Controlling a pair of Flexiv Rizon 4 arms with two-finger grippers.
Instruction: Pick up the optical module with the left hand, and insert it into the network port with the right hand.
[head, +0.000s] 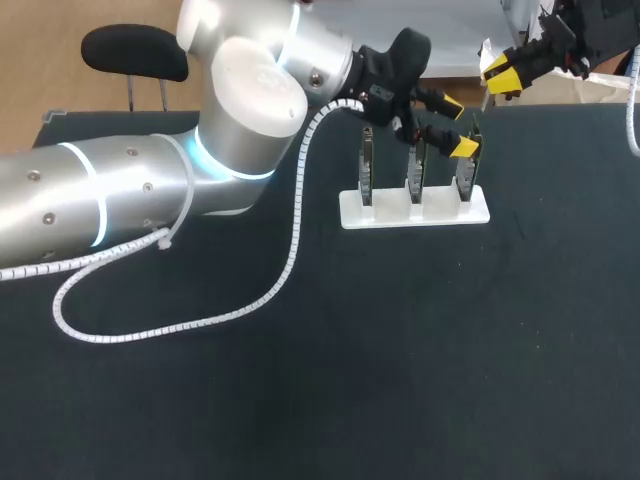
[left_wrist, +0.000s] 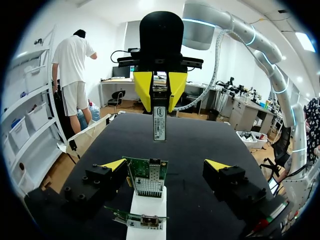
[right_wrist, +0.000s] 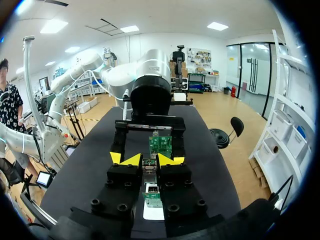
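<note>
Left tool (left_wrist: 166, 165): black jointed fingers ending in wedge-shaped yellow tips, spread wide and gripping nothing. Under the tool, close to the wrist, a second card (left_wrist: 141, 219) stands in a smooth, white, rectangular stand (head: 415, 210). Between the spread fingers, and its edge meeting the left one's tip, a green card (left_wrist: 146, 177) stands upright in the same stand. It is a thin, flat circuit board carrying a ribbed grey metal block. At its upper edge sits a small, boxy metal port (left_wrist: 155, 163). The stand rests on the dark, matte tabletop (head: 400, 350).

Beyond the left tool's tips hangs the module (left_wrist: 159, 124), a slim rectangular bar of dull metal with a pale label on its face. It hangs vertically, above the tabletop and higher than the card.

Right tool (left_wrist: 160, 95): its two yellow tips are pressed against opposite sides of the module's upper end, pinching it.

In the right wrist view the yellow tips sit almost together. Ahead of them stands the green card, flanked by the left tool's black fingers.
</note>
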